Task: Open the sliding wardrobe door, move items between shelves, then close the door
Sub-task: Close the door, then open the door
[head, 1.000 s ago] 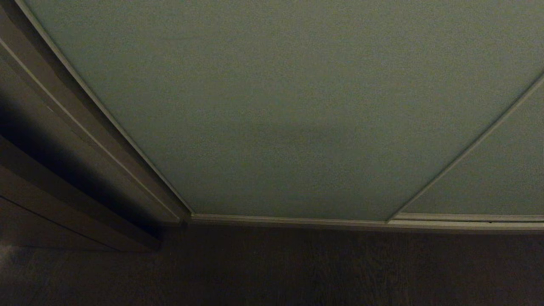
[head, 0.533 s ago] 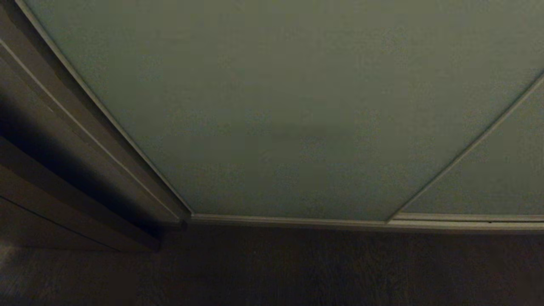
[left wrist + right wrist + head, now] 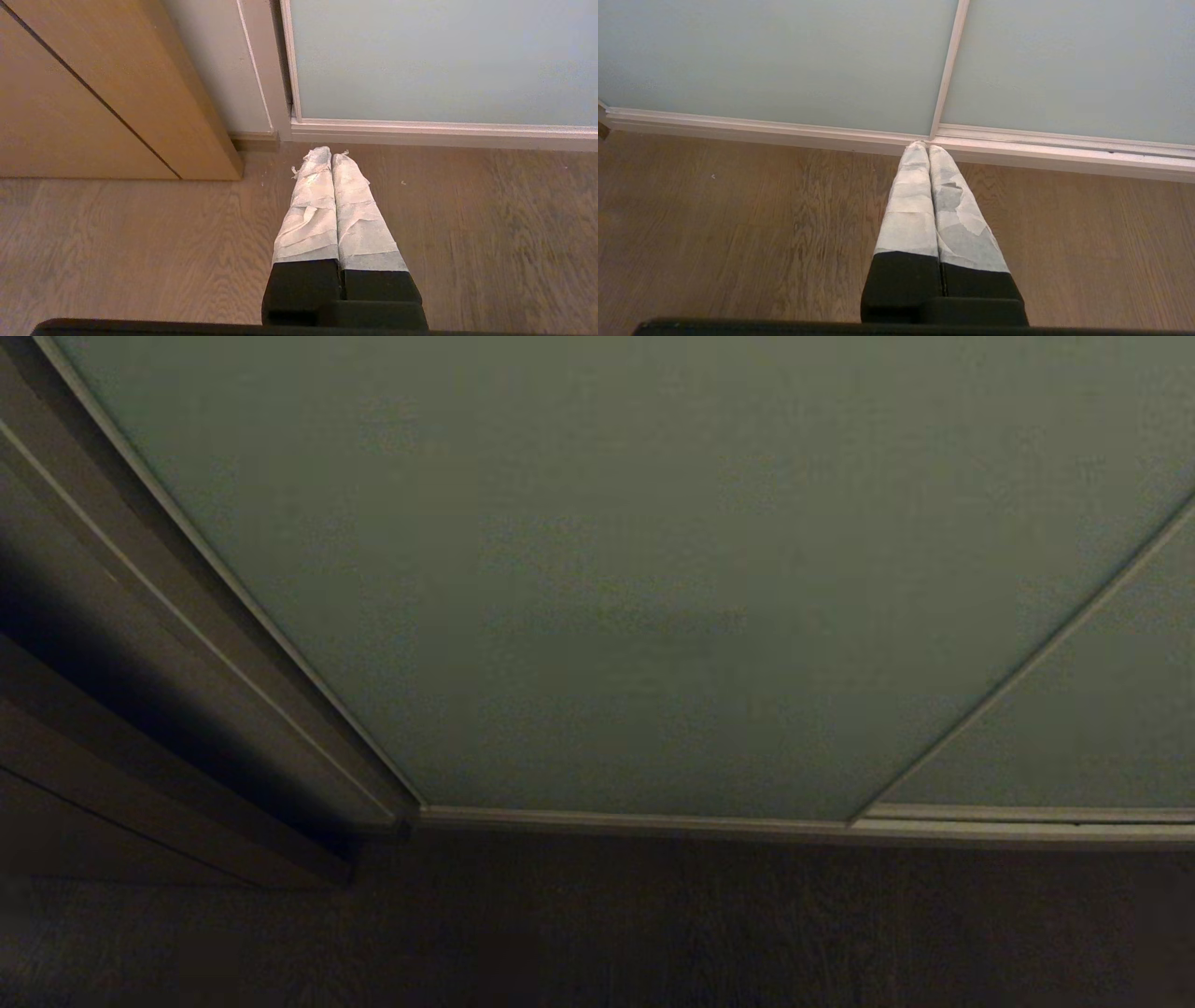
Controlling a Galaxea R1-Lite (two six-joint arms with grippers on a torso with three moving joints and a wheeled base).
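Wrist views: both grippers [image 3: 331,156] [image 3: 928,148] closed, floorward.

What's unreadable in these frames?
- Shelves and toys: hidden in all views behind the closed sliding wardrobe door.
- Door's top: cut off by every frame edge.
- Both arms: outside the head view; left gripper and right gripper show only in wrist views, shut, empty.
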